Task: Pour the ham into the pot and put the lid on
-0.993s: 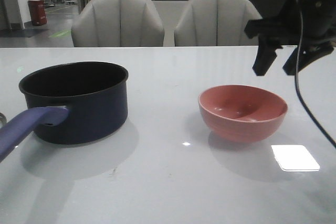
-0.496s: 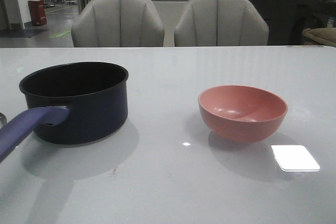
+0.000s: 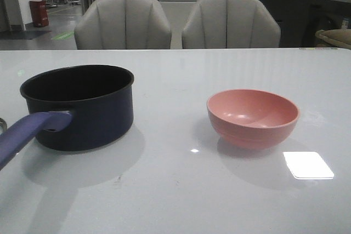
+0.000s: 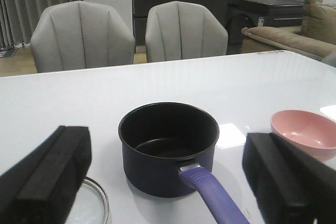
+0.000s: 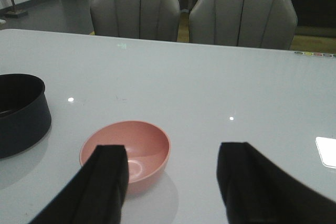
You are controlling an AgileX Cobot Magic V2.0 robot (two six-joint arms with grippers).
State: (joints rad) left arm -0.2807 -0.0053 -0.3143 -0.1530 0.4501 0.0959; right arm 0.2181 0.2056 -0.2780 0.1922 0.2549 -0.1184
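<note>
Pot (image 3: pixel 82 105) upright on white tabletop (image 3: pixel 175 190), left side in front view, purple-blue handle (image 3: pixel 27 132) pointing toward near left edge; black inside, ham not discernible. Pink bowl (image 3: pixel 253 116) upright on right, well apart from pot, looks empty. Glass lid (image 4: pixel 92 203) flat on tabletop near pot, only rim edge visible in left wrist view. Left gripper (image 4: pixel 168 182) spread wide, holding nothing, above tabletop facing pot. Right gripper (image 5: pixel 170 182) wide apart, empty, bowl just ahead. Two grey chairs (image 3: pixel 123 23) behind tabletop.
</note>
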